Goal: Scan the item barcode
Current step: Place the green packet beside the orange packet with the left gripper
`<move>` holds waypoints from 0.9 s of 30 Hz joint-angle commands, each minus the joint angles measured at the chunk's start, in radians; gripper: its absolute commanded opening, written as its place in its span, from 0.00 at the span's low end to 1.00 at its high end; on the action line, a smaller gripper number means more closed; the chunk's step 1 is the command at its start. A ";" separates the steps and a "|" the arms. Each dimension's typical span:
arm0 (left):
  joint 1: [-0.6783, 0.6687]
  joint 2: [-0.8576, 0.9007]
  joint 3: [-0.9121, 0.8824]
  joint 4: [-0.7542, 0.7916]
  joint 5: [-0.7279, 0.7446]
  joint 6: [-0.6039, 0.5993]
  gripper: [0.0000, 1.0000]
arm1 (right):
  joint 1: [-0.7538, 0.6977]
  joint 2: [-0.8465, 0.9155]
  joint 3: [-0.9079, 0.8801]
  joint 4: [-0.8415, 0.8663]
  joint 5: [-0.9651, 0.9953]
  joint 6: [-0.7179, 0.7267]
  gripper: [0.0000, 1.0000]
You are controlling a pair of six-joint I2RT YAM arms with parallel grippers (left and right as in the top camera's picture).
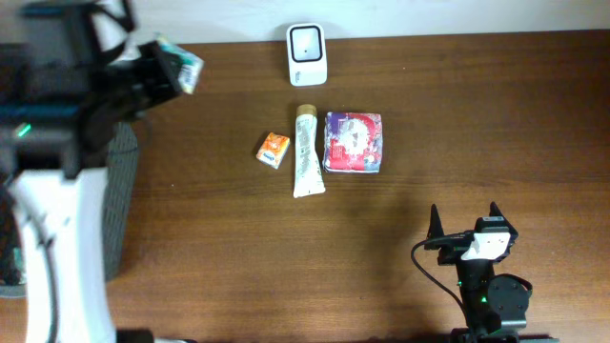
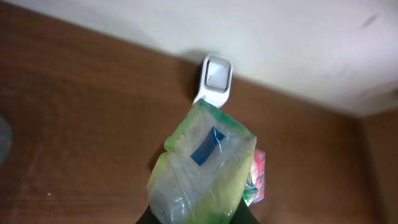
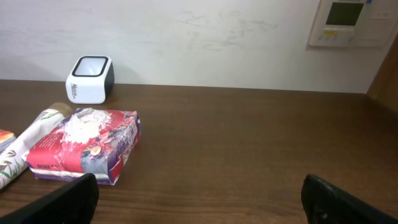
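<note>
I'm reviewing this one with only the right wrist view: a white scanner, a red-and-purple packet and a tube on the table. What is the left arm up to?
Observer: The left hand is shut on a green translucent plastic packet, held in the air at the far left.
Operator: Is it at the scanner?
Observer: No. Seen from overhead, the packet is well to the left of the small white box scanner.
Operator: Any barcode showing?
Observer: The left wrist view shows only a blue label on the packet. No barcode can be made out.
</note>
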 commanded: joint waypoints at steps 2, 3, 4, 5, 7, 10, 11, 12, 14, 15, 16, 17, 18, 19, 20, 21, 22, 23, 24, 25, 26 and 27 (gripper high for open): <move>-0.207 0.217 -0.006 -0.029 -0.119 0.188 0.00 | 0.005 -0.006 -0.008 -0.003 0.006 -0.006 0.99; -0.240 0.274 -0.006 -0.050 -0.177 0.185 0.00 | 0.005 -0.006 -0.008 -0.003 0.006 -0.006 0.99; -0.270 0.336 -0.006 -0.084 -0.208 0.185 0.00 | 0.005 -0.006 -0.008 -0.003 0.006 -0.006 0.99; -0.286 0.385 -0.006 -0.108 -0.207 0.185 0.00 | 0.005 -0.006 -0.008 -0.003 0.006 -0.006 0.99; -0.311 0.492 -0.006 -0.135 -0.206 0.185 0.00 | 0.005 -0.006 -0.008 -0.003 0.006 -0.006 0.99; -0.328 0.619 -0.006 -0.115 -0.206 0.185 0.04 | 0.005 -0.006 -0.008 -0.003 0.006 -0.006 0.99; -0.328 0.665 -0.006 -0.092 -0.205 0.185 0.08 | 0.005 -0.006 -0.008 -0.003 0.006 -0.006 0.99; -0.328 0.707 -0.006 -0.072 -0.200 0.185 0.12 | 0.005 -0.006 -0.008 -0.003 0.006 -0.006 0.99; -0.328 0.743 -0.006 -0.056 -0.195 0.185 0.20 | 0.005 -0.006 -0.008 -0.003 0.006 -0.006 0.99; -0.328 0.753 -0.006 -0.045 -0.194 0.185 0.22 | 0.005 -0.006 -0.008 -0.003 0.006 -0.006 0.99; -0.328 0.754 -0.006 -0.038 -0.194 0.185 0.32 | 0.005 -0.006 -0.008 -0.003 0.006 -0.006 0.99; -0.328 0.756 -0.006 -0.029 -0.194 0.185 0.49 | 0.005 -0.006 -0.008 -0.003 0.006 -0.006 0.99; -0.328 0.756 -0.006 -0.023 -0.195 0.185 0.55 | 0.005 -0.006 -0.008 -0.003 0.006 -0.006 0.99; -0.328 0.756 -0.006 -0.020 -0.195 0.185 0.59 | 0.005 -0.006 -0.008 -0.003 0.006 -0.006 0.99; -0.327 0.756 -0.006 -0.019 -0.226 0.186 0.66 | 0.005 -0.006 -0.008 -0.003 0.006 -0.006 0.99; -0.314 0.755 0.011 -0.038 -0.344 0.185 0.67 | 0.005 -0.006 -0.008 -0.003 0.006 -0.006 0.99; -0.306 0.755 0.032 -0.063 -0.373 0.185 0.66 | 0.005 -0.006 -0.008 -0.003 0.006 -0.006 0.99; -0.294 0.755 0.081 -0.107 -0.383 0.185 0.67 | 0.005 -0.006 -0.008 -0.003 0.006 -0.006 0.99; -0.271 0.755 0.185 -0.180 -0.383 0.185 0.71 | 0.005 -0.006 -0.008 -0.003 0.006 -0.006 0.99; -0.253 0.755 0.299 -0.248 -0.382 0.185 0.78 | 0.005 -0.006 -0.008 -0.003 0.006 -0.006 0.99; -0.232 0.755 0.446 -0.327 -0.382 0.180 0.82 | 0.005 -0.006 -0.008 -0.003 0.006 -0.006 0.99; -0.207 0.755 0.629 -0.410 -0.383 0.161 0.98 | 0.005 -0.006 -0.008 -0.003 0.006 -0.006 0.99</move>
